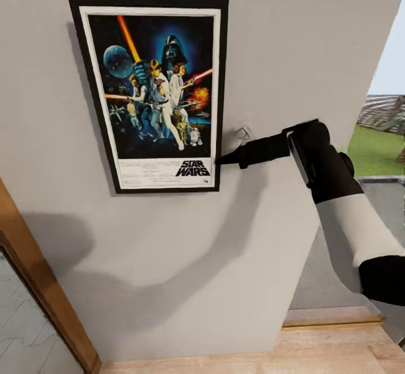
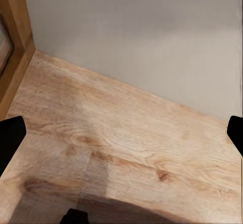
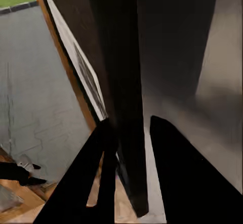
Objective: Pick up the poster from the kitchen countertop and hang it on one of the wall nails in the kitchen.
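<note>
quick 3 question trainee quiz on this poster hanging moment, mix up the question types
1. True or false: the poster lies flat on the wooden floor.
2. Multiple choice: where does the right gripper meet the poster? A) top edge B) lower right edge of the frame C) left edge
3. Fill in: the left gripper, in the left wrist view, is ___ with nothing between its fingers and points toward the floor.

Key
1. False: it stands upright against the grey wall.
2. B: in the right wrist view the fingers sit either side of the dark frame edge.
3. open
</note>
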### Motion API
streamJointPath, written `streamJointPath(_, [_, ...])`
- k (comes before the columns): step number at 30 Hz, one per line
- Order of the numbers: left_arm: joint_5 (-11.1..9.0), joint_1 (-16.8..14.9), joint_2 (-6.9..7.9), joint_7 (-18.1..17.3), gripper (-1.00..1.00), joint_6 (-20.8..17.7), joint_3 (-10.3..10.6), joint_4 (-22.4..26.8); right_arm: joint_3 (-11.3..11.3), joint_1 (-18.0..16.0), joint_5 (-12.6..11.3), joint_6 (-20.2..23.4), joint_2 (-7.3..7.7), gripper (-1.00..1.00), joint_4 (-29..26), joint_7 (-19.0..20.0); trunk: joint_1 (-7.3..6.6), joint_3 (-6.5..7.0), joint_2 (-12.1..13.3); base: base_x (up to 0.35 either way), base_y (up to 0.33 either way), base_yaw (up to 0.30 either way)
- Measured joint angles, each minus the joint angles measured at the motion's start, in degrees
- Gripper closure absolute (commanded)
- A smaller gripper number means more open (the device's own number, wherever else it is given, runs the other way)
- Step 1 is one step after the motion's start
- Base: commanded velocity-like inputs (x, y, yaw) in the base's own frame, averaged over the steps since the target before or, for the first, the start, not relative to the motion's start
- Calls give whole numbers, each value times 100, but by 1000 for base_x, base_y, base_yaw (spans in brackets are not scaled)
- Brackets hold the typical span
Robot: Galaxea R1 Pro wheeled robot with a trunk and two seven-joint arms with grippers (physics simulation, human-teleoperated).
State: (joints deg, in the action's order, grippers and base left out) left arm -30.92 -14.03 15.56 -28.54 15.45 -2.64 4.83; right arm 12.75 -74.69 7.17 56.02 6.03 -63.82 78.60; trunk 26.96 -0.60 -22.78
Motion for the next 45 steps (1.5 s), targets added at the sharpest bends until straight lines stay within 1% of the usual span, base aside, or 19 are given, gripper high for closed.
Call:
streamJointPath(1, [0, 2, 0, 0, -100, 0, 0, 1, 2, 11, 96, -6, 2, -100, 7, -67, -121, 0, -11, 17, 0, 0])
streamJointPath(2, [0, 2, 0, 0, -100, 1, -1, 1, 2, 11, 93, -4, 2, -100, 10, -72, -186, 0, -14, 14, 0, 0])
streamJointPath(3, [0, 2, 0, 0, -100, 1, -1, 0, 2, 11, 94, -4, 2, -100, 9, -73, -171, 0, -14, 11, 0, 0])
streamJointPath(4, [0, 1, 0, 0, -100, 0, 0, 0, 2, 12, 107, -10, 3, -100, 9, -74, -116, 0, 0, 9, 0, 0])
streamJointPath(21, [0, 1, 4, -1, -100, 4, 0, 1, -1, 11, 101, -1, 11, -100, 6, -76, -120, 0, -7, 1, 0, 0])
streamJointPath(35, [-1, 1, 8, -8, -100, 5, 0, 1, 5, 11, 87, 6, 11, -100, -11, -65, -117, 1, -8, -177, 0, 0])
streamJointPath(36, [-1, 1, 9, -8, -100, 6, 0, 0, 6, 26, 84, 4, 11, -100, -16, -63, -117, 3, -7, -140, 0, 0])
streamJointPath(37, [-1, 1, 9, -9, -100, 3, 0, 1, 0, 239, 78, -3, 18, -100, -36, -55, -119, 8, -10, -112, 0, 0])
streamJointPath(39, [0, 1, 9, -9, -100, 1, -1, 1, -4, 366, 76, -9, 19, -100, -42, -52, -119, 23, -10, -64, 0, 0])
streamJointPath(45, [0, 0, 9, -9, -100, 0, -1, 0, -8, 617, 75, -143, 20, -100, -46, -50, -120, 77, -10, -23, 0, 0])
